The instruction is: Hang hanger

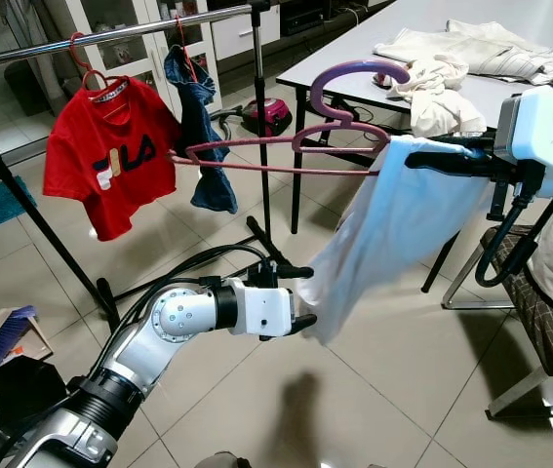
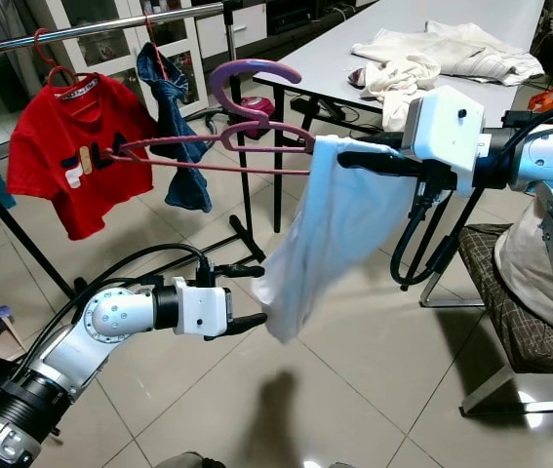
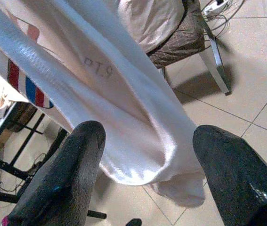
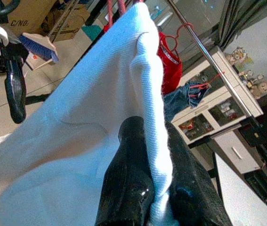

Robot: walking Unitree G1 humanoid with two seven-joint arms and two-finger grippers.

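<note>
A pink hanger (image 1: pixel 256 144) with a purple hook (image 1: pixel 357 68) is held level in the air, below and in front of the metal rail (image 1: pixel 110 34). A white garment (image 1: pixel 393 224) drapes off the hanger's right end. My right gripper (image 1: pixel 414 156) is shut on the cloth at that end; in the right wrist view both fingers (image 4: pixel 133 188) pinch a fold. My left gripper (image 1: pixel 300 296) is open at the garment's hanging hem, which lies between its fingertips (image 3: pixel 62 179) without being pinched.
A red shirt (image 1: pixel 110 156) and a denim garment (image 1: pixel 198 127) hang on the rail. A rack upright (image 1: pixel 259 117) stands behind the hanger. A table (image 1: pixel 403 19) with piled clothes (image 1: pixel 442 88) is at the back right, a chair (image 1: pixel 539 322) at the right.
</note>
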